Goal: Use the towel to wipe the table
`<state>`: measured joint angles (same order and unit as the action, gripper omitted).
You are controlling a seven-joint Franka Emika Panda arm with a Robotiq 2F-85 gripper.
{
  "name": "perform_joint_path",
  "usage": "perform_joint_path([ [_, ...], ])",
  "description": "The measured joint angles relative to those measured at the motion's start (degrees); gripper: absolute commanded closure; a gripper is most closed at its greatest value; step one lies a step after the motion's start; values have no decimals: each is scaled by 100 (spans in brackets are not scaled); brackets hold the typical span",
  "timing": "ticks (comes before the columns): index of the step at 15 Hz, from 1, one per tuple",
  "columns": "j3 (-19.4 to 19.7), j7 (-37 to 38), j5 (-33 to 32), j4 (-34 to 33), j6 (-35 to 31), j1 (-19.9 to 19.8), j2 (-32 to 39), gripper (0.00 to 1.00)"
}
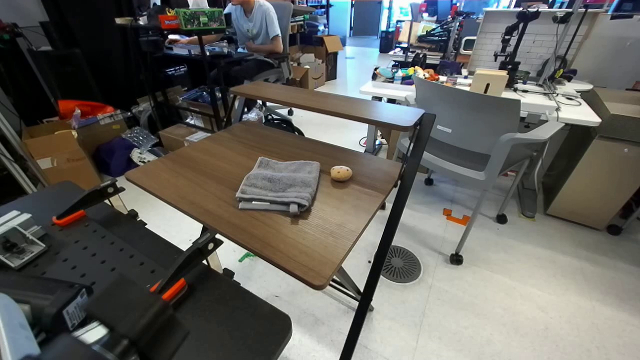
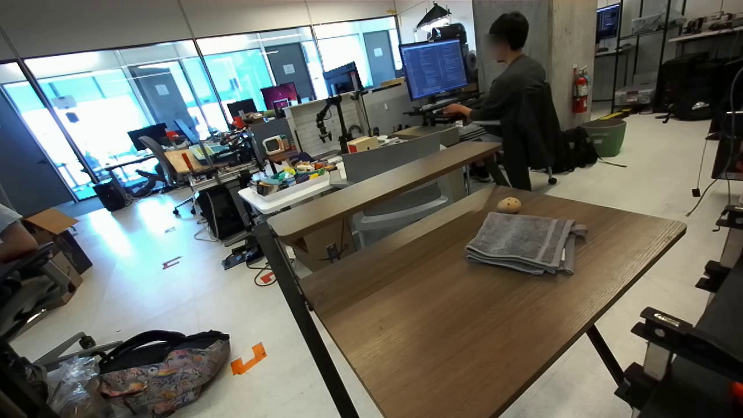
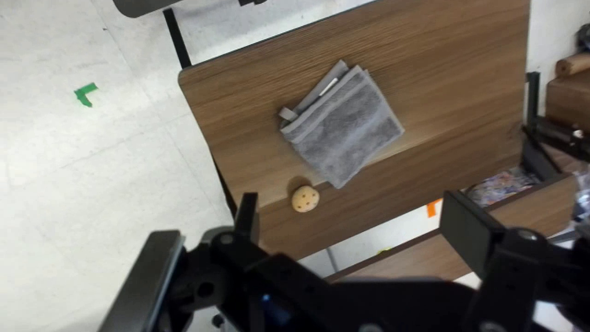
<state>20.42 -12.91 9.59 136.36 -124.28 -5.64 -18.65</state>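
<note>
A gray towel (image 1: 280, 184) lies folded on the brown wood-grain table (image 1: 200, 167), its layers slightly offset at one edge. Both exterior views show the towel (image 2: 516, 241) flat on the tabletop (image 2: 453, 313). Seen from above in the wrist view, the towel (image 3: 345, 127) is beyond the fingertips, apart from them. My gripper (image 3: 351, 203) stands wide open above the table, with nothing between its fingers. Neither exterior view clearly shows the gripper.
A small tan spotted ball (image 1: 341, 173) rests on the table beside the towel. Along one long side runs a raised shelf (image 1: 325, 102) with a slanted black leg (image 1: 387, 240). A black bench (image 1: 230, 310) with clamps stands opposite. A grey chair (image 1: 465, 130) is beyond the shelf.
</note>
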Motion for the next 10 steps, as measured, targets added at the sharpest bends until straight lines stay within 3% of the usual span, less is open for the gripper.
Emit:
perform_joint_path([
  [3,163,433,74,-174,-904,-44,1135,0],
  [6,65,831,77,-542,-1062,-176,2124,0],
  [10,42,911,79,-752,-1062,-191,2342,0],
])
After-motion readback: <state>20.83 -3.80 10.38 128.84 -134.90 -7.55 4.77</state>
